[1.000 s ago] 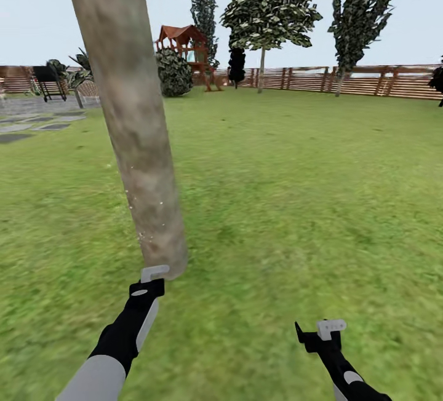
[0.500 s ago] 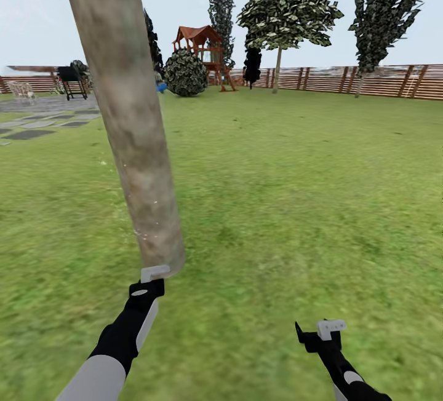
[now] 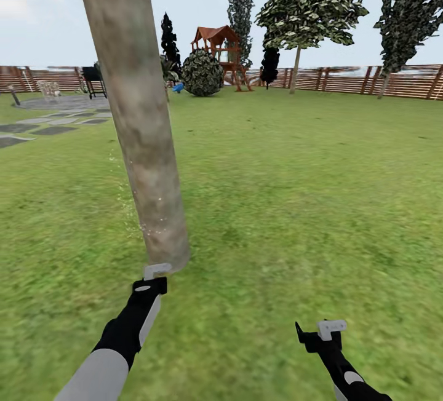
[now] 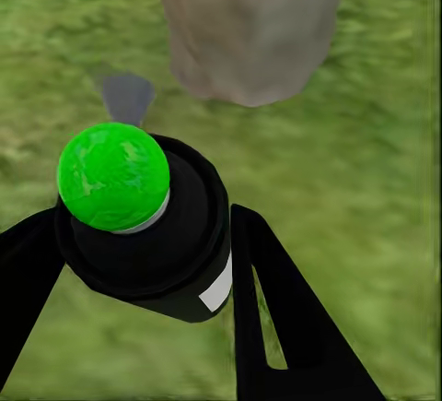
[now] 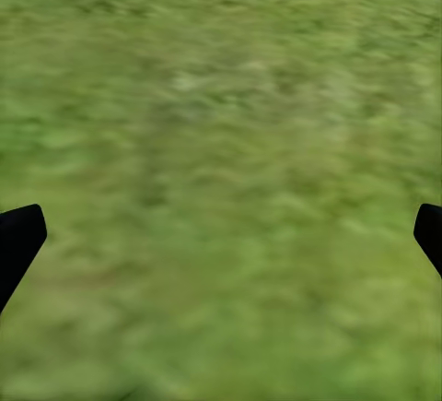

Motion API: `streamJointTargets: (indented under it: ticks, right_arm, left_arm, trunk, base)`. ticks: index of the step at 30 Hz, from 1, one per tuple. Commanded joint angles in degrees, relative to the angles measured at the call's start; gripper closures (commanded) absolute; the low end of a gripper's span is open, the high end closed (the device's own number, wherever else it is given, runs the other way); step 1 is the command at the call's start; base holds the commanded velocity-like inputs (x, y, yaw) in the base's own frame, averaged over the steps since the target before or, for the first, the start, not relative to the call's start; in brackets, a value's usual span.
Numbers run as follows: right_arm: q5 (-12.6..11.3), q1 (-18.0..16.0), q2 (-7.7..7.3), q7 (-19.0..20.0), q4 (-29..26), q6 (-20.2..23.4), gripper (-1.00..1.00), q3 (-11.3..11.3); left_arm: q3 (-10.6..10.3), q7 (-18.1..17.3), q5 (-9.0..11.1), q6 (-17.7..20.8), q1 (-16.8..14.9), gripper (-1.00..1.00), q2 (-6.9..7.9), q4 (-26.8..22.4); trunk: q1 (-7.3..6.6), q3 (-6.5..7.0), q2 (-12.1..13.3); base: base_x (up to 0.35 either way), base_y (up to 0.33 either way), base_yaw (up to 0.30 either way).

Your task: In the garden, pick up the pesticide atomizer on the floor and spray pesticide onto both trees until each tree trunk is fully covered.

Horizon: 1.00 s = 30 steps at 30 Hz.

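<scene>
Small black pesticide atomizer with green knob and white label clamped between the black fingers of the left gripper, just beside the base of the thick mottled grey-tan tree trunk, directly ahead of the nozzle and rising tall, leaning slightly. Faint white pesticide specks along its lower left edge. Right gripper spread apart, empty, over green grass lawn, well apart from the trunk. Left arm plainly the nearer.

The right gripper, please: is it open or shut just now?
Open: the right gripper has its fingertips far apart at opposite edges, with grass between.
</scene>
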Motion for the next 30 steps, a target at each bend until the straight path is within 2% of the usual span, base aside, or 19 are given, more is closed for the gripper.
streamJointTargets:
  ticks: [1, 4, 6, 7, 8, 9, 11, 13, 15, 17, 18, 19, 23, 25, 28, 30]
  right_arm:
    - [0.0, 0.0, 0.01, 0.0, 0.0, 0.0, -1.0, 0.0]
    - [0.0, 0.0, 0.06, 0.0, 0.0, 0.0, -1.0, 0.0]
    - [0.0, 0.0, 0.06, 0.0, 0.0, 0.0, -1.0, 0.0]
    - [0.0, 0.0, 0.06, 0.0, 0.0, 0.0, -1.0, 0.0]
    - [0.0, 0.0, 0.04, 0.0, 0.0, 0.0, -1.0, 0.0]
    - [0.0, 0.0, 0.02, 0.0, 0.0, 0.0, -1.0, 0.0]
    - [0.0, 0.0, 0.0, 0.0, 0.0, 0.0, -1.0, 0.0]
    - [0.0, 0.0, -0.01, 0.0, 0.0, 0.0, -1.0, 0.0]
    - [0.0, 0.0, -0.01, 0.0, 0.0, 0.0, -1.0, 0.0]
    - [0.0, 0.0, -0.01, 0.0, 0.0, 0.0, -1.0, 0.0]
    - [0.0, 0.0, -0.01, 0.0, 0.0, 0.0, -1.0, 0.0]
    - [0.0, 0.0, -0.01, 0.0, 0.0, 0.0, -1.0, 0.0]
    - [0.0, 0.0, -0.01, 0.0, 0.0, 0.0, -1.0, 0.0]
    - [0.0, 0.0, -0.01, 0.0, 0.0, 0.0, -1.0, 0.0]
    - [0.0, 0.0, -0.01, 0.0, 0.0, 0.0, -1.0, 0.0]
    - [0.0, 0.0, -0.01, 0.0, 0.0, 0.0, -1.0, 0.0]
  left_arm:
    - [0.0, 0.0, 0.0, 1.6, -1.0, 1.0, -0.52, 0.2]
    - [-0.6, -0.4, 0.3, 5.6, -2.8, 1.0, -2.29, 0.1]
    - [-1.2, -0.7, 0.6, 6.3, -3.1, 1.0, -3.01, -0.2]
    - [-1.4, -1.4, 1.8, 6.4, -3.2, 1.0, -3.07, -0.3]
    - [-1.5, -2.2, 3.8, 6.5, -3.5, 1.0, -3.02, -0.3]
    - [-1.6, -2.9, 7.6, 6.7, -4.2, 1.0, -2.83, -0.3]
    - [-1.6, -3.1, 11.9, 6.8, -4.7, 1.0, -2.43, -0.7]
    - [-1.3, -3.0, 12.1, 6.7, -4.8, 1.0, -1.89, -0.7]
    - [-1.2, -2.3, 12.2, 6.7, -4.8, 1.0, 0.76, -0.8]
    - [-1.2, -2.0, 12.2, 6.7, -4.8, 1.0, 2.35, -0.8]
    - [-1.3, -1.9, 12.2, 6.7, -4.8, 1.0, 2.63, -0.8]
    - [-1.5, -1.8, 12.2, 6.7, -4.8, 1.0, 2.52, -0.8]
    - [-1.7, -1.7, 12.1, 6.8, -5.2, 1.0, -0.76, -0.9]
    - [-1.7, -1.1, 11.9, 6.9, -6.3, 1.0, -1.73, -0.9]
    - [-1.7, 0.2, 11.7, 6.9, -6.8, 1.0, -1.76, -0.9]
    - [-1.6, 1.0, 11.6, 6.9, -6.8, 1.0, -0.93, -1.5]
  trunk:
    - [0.0, 0.0, 0.0]
    - [0.0, 0.0, 0.0]
    - [0.0, 0.0, 0.0]
    - [0.0, 0.0, 0.0]
    - [0.0, 0.0, 0.0]
    - [0.0, 0.0, 0.0]
    - [0.0, 0.0, 0.0]
    - [0.0, 0.0, 0.0]
    - [0.0, 0.0, 0.0]
    - [0.0, 0.0, 0.0]
    - [0.0, 0.0, 0.0]
    - [0.0, 0.0, 0.0]
    - [0.0, 0.0, 0.0]
    - [0.0, 0.0, 0.0]
    - [0.0, 0.0, 0.0]
    - [0.0, 0.0, 0.0]
  base:
    - [0.0, -0.001, 0.002]
    - [0.0, 0.0, 0.0]
    - [0.0, 0.0, 0.0]
    - [0.0, 0.0, 0.0]
    - [0.0, 0.0, 0.0]
    - [0.0, 0.0, 0.0]
    - [0.0, 0.0, 0.0]
    - [0.0, 0.0, 0.0]
    - [0.0, 0.0, 0.0]
    - [0.0, 0.0, 0.0]
    - [0.0, 0.0, 0.0]
    - [0.0, 0.0, 0.0]
    - [0.0, 0.0, 0.0]
    - [0.0, 0.0, 0.0]
    - [0.0, 0.0, 0.0]
    - [0.0, 0.0, 0.0]
